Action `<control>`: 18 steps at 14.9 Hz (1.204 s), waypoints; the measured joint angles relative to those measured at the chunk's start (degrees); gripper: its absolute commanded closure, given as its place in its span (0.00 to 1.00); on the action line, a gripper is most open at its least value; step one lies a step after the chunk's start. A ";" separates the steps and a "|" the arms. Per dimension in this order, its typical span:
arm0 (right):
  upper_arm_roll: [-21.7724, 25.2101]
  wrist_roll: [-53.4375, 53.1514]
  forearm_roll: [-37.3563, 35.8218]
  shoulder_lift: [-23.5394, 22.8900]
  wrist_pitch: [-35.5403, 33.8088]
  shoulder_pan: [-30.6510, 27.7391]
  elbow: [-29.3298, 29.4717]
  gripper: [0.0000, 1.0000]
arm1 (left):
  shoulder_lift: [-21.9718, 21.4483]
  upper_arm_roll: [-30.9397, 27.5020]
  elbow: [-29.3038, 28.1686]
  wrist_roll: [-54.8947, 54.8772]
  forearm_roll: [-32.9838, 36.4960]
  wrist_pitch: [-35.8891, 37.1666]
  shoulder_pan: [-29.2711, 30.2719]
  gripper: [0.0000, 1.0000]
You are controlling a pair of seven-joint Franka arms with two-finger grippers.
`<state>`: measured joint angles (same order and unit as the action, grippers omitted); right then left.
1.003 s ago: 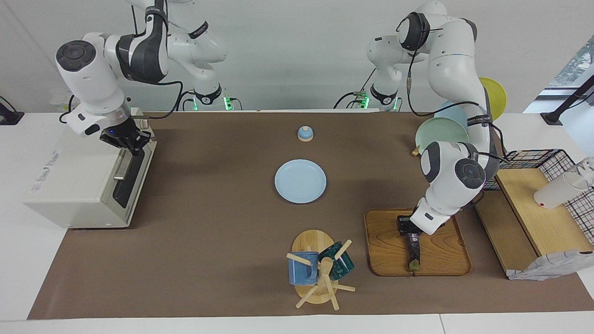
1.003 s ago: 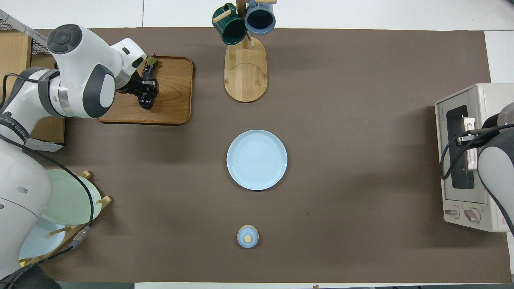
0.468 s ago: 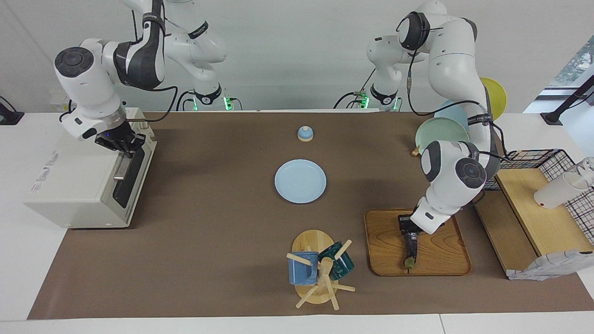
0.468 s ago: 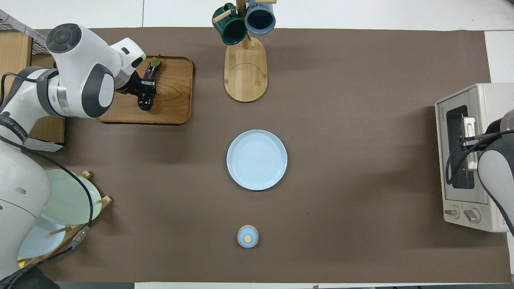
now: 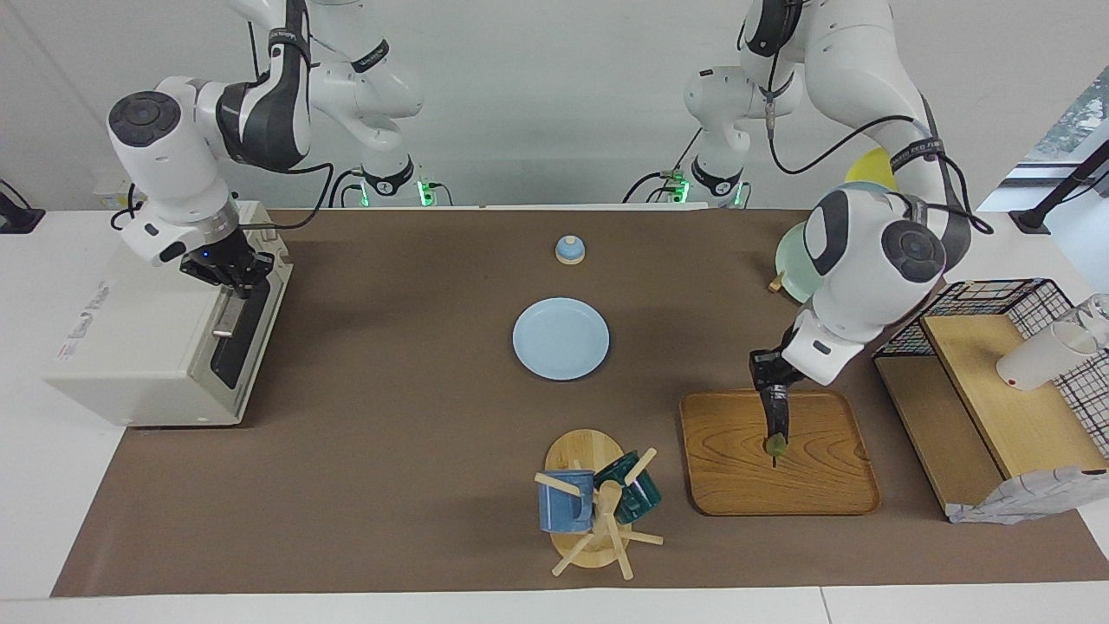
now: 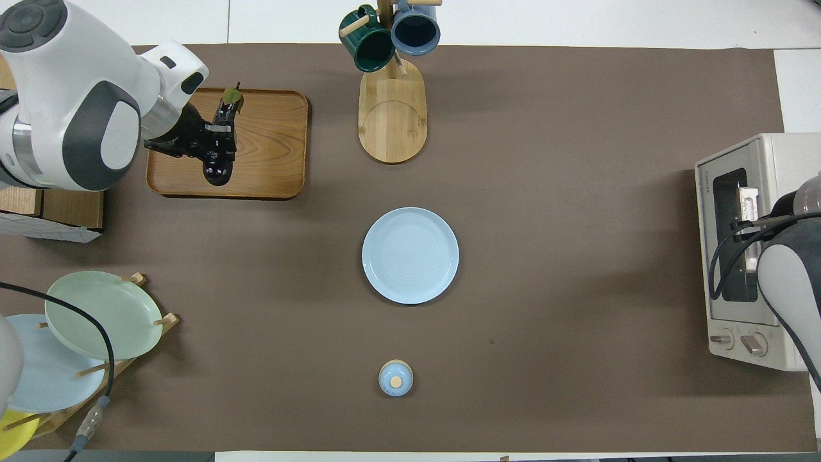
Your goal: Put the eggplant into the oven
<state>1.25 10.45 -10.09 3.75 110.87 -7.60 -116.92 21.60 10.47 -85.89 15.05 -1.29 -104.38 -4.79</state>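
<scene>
1. My left gripper [image 5: 774, 400] is holding the eggplant [image 5: 776, 425] up over the wooden tray [image 5: 823, 485].
2. My right gripper [image 5: 232, 273] is sitting at the oven [image 5: 130, 347] door handle [image 5: 227, 314].
3. The plate [image 5: 560, 338] is lying between tray and oven.

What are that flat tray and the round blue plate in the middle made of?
The tray looks like wood: warm brown with wavy grain lines and a low raised rim, smooth finish. The plate looks like glazed ceramic, pale blue with faint concentric rings, though it may be plastic.
</scene>
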 measured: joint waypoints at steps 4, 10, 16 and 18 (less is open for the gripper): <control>-0.01 0.00 0.06 0.07 0.17 -0.05 -0.16 1.00 | -4.28 0.45 -4.00 13.27 -0.95 1.33 -9.40 1.00; -0.38 0.00 2.45 0.14 0.74 0.02 -0.75 1.00 | -8.62 0.61 -19.35 24.74 -3.05 -14.59 -21.53 1.00; -0.79 0.00 5.52 -0.84 6.61 4.29 -4.17 1.00 | -7.57 0.41 -25.86 29.57 -3.14 -24.67 -26.36 1.00; -0.95 -0.06 6.46 -2.11 9.80 5.79 -5.74 1.00 | -6.24 0.40 -25.92 29.71 -3.14 -26.03 -26.88 1.00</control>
<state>0.30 10.39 -3.63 1.63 120.67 -1.81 -122.66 15.36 10.86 -111.82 44.76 -4.43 -130.41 -31.67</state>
